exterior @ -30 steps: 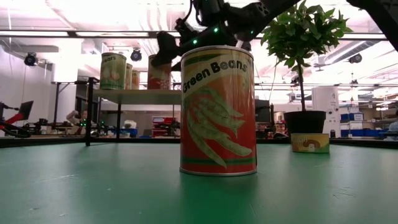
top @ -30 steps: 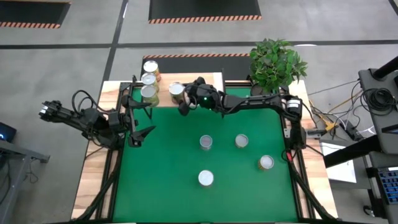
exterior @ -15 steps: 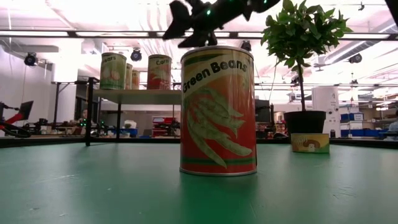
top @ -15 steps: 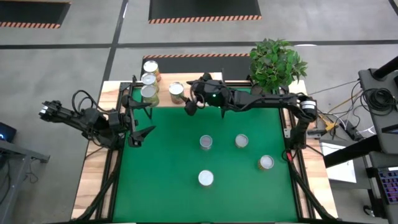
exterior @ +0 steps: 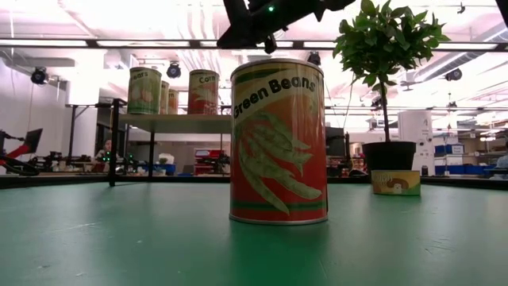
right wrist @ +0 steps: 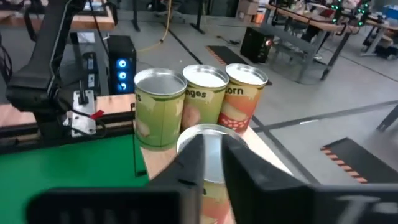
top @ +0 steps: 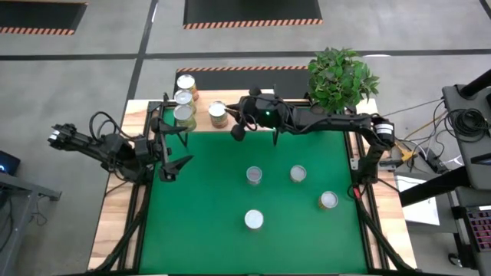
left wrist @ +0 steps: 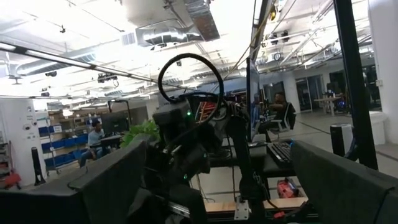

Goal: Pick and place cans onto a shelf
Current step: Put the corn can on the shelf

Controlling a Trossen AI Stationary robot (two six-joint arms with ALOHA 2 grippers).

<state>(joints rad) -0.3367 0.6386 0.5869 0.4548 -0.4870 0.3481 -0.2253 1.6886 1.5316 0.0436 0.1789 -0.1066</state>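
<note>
Cans [top: 184, 98]: three sit in a row on the left end of the shelf [top: 261, 96] at the table's far edge, and a fourth can [top: 218, 113] now stands alone just right of them on the board. Over on the far left, the left tool [top: 175, 166] waits at the mat's edge, fingers spread wide, holding nothing. Moving right, the right tool [top: 238, 132] has let go of that fourth can and pulled back off it; a second ago it was right against the can, now it hangs clear above the green mat [top: 207, 207], and its fingers have closed together on nothing. That reads as a finished placement. Further right and nearer, four more cans [top: 254, 175] stand on the mat, waiting. Four up, four to go, I'd say.
</note>
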